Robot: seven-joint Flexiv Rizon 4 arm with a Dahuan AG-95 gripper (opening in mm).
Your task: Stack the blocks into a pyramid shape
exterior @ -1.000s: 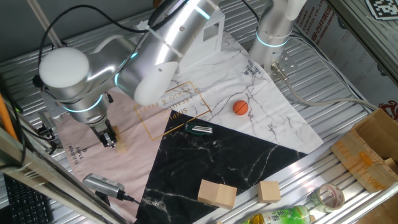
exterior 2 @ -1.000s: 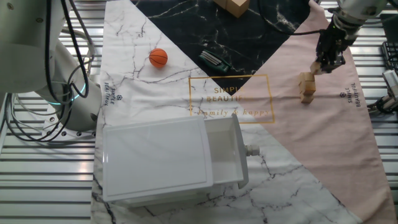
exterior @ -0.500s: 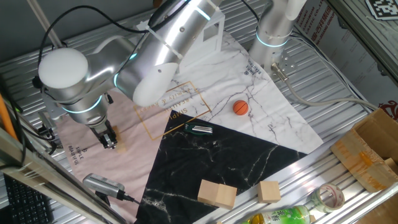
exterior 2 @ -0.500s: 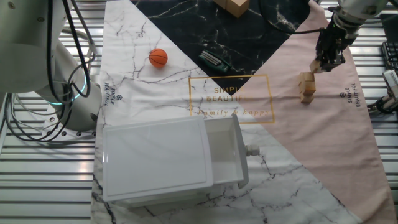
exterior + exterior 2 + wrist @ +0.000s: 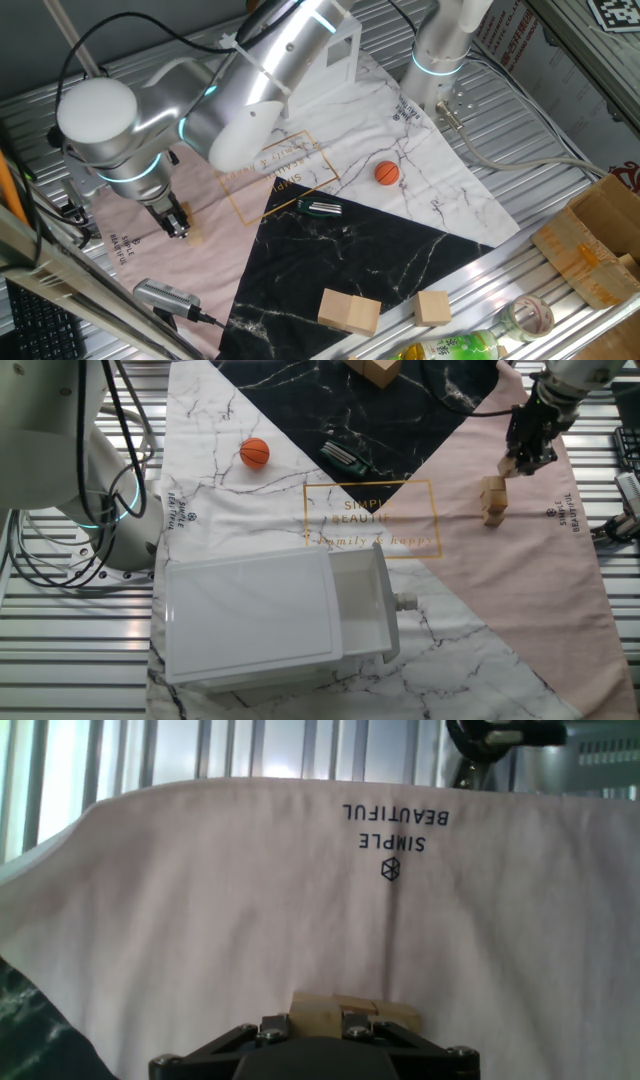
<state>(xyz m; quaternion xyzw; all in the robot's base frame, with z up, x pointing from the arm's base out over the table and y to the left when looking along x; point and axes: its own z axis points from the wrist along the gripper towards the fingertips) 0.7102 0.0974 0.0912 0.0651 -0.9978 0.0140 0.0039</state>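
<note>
My gripper (image 5: pixel 516 463) hangs low over the pink part of the cloth, shut on one small tan block (image 5: pixel 508 464). Just beside it stands a small pile of blocks (image 5: pixel 492 498), about two levels high; how many it holds is not clear. In the hand view the held block (image 5: pixel 318 1012) sits between the jaws of the gripper (image 5: pixel 318 1026), with further blocks (image 5: pixel 395 1013) right behind it on the cloth. In one fixed view the gripper (image 5: pixel 178 228) is under the big silver arm, and the blocks are mostly hidden.
An orange ball (image 5: pixel 254 452) and a dark tool (image 5: pixel 345 455) lie mid-cloth. A white drawer box (image 5: pixel 270 615) stands open. Two larger wooden blocks (image 5: pixel 349 311) (image 5: pixel 433 307) sit at the cloth's edge, and a cabled device (image 5: pixel 165 296) lies near the gripper.
Almost nothing: the arm's upper part has shifted slightly, while the gripper stays shut on the block beside the pile.
</note>
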